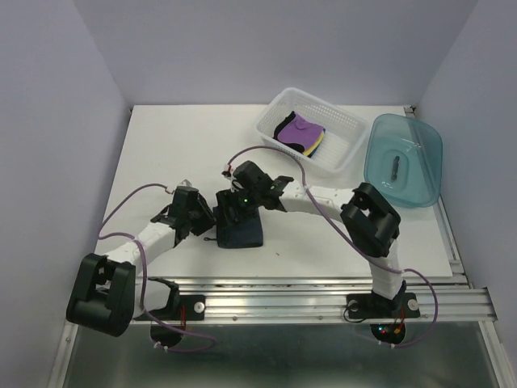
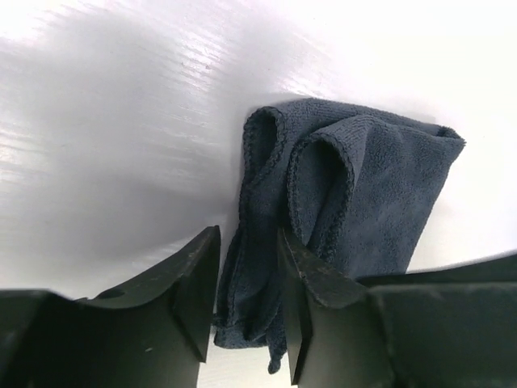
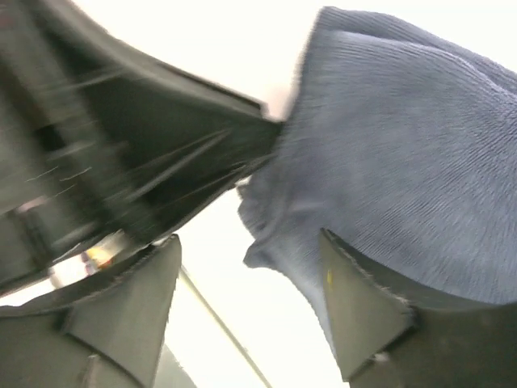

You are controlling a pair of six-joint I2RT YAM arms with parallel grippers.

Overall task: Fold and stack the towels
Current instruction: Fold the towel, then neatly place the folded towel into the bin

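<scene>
Slate towel (image 1: pixel 241 233), left claw (image 2: pixel 248 242) and right claw (image 3: pixel 250 242) crowding it, basket (image 1: pixel 339 158), bin (image 1: pixel 404 158) beyond

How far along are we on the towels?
Done: the dark blue towel lies folded on the table. In hand: the left gripper and right gripper both sit open at it, neither clamping. Left: the purple towel and others lie heaped loose in the basket; nothing is stacked yet.
</scene>
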